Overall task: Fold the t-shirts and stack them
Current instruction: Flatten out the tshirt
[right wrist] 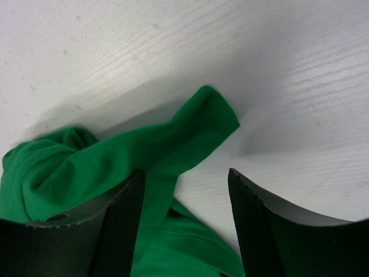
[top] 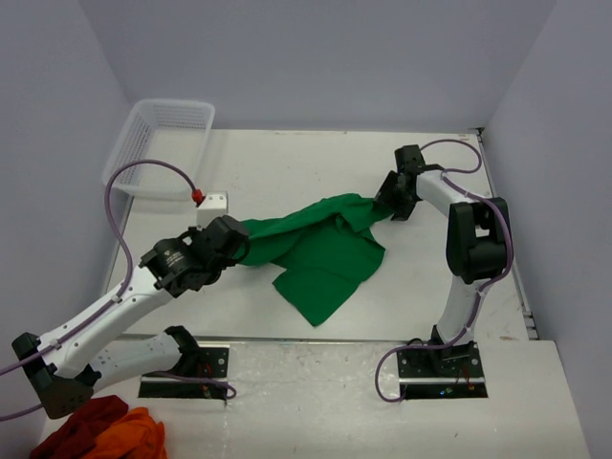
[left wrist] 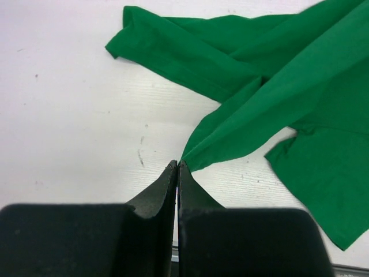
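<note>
one green cotton t-shirt (top: 320, 253) is lying crumpled.
left end effector (left wrist: 177, 168) is pinching its edge; right end effector (right wrist: 185, 176) is gaping open, risking one-sided dragging.

**Free room behind the shirt, left side crowded**

The green t-shirt (top: 325, 253) lies across the middle of the table (top: 287, 163). Behind it the surface is bare up to the back wall. The near strip in front is also free. At far left, the white basket (top: 158, 143) narrows the passage.
</note>
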